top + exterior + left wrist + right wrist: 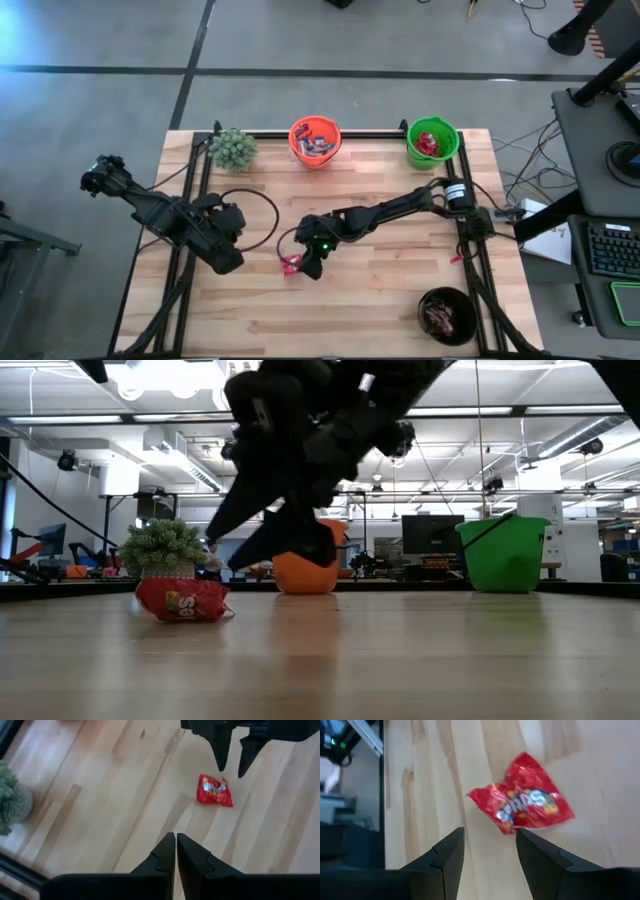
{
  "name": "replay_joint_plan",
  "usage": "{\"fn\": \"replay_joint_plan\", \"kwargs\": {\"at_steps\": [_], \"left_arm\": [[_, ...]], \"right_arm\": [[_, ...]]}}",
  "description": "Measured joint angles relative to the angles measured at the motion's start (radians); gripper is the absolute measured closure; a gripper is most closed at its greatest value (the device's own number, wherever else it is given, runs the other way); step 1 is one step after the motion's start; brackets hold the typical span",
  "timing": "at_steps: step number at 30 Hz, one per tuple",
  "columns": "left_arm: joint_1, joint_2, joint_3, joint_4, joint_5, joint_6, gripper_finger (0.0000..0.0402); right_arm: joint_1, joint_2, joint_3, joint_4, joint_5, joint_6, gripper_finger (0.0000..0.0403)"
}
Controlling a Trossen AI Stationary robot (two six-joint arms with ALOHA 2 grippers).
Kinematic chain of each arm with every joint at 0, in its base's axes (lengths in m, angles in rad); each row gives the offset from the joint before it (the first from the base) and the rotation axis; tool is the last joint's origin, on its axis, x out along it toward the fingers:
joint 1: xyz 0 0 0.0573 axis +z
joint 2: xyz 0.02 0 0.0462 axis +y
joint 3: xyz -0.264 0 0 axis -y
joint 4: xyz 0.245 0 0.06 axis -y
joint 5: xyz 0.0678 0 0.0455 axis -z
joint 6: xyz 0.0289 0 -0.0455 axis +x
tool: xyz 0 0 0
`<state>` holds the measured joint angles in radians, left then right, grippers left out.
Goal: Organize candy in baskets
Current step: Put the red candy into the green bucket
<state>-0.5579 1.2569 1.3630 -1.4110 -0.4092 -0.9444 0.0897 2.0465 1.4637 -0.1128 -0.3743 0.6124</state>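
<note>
Nearest the lens in the right wrist view, the right gripper (487,857) is seen with its fingers (447,852) spread apart and empty, the gap between them aimed at a red candy packet (522,805) lying flat on the table (600,760) just ahead of the tips. In the high view the right gripper (308,265) is placed near the table's middle, toward 6 o'clock, with the red candy packet (291,264) just beside it at its 9 o'clock side; whether a fingertip already touches the wrapper cannot be told from above.

The left gripper (176,851) is held shut on nothing, over the table's 9 o'clock side, and appears to be waiting.

The step in hand is judged to be the approach to a pick of the last loose candy. The orange basket (315,141) at 12 o'clock is already part filled with wrappers, the green basket (432,142) at about 1 o'clock holds red pieces, and the black basket (447,315) at about 5 o'clock holds dark ones.

For the next move, the open fingers would need to be lowered astride the packet and closed on it. A lift and a carry toward the green basket, where the red candy is gathered, would then be called for.
</note>
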Motion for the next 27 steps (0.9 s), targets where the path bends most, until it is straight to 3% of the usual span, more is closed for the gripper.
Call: {"fn": "replay_joint_plan", "kwargs": {"at_steps": [13, 21, 27], "left_arm": [[-0.005, -0.005, -0.001, -0.007, 0.009, -0.004, 0.0402], [-0.005, -0.005, -0.001, -0.009, 0.009, -0.004, 0.0401], [-0.005, -0.005, -0.001, -0.01, 0.009, -0.001, 0.0402]], "right_arm": [[0.004, 0.182, 0.359, -0.446, 0.047, -0.359, 0.0234], [0.004, 0.218, 0.502, -0.499, 0.069, -0.429, 0.0234], [-0.005, 0.216, 0.511, -0.513, 0.088, -0.456, 0.0234]]}}
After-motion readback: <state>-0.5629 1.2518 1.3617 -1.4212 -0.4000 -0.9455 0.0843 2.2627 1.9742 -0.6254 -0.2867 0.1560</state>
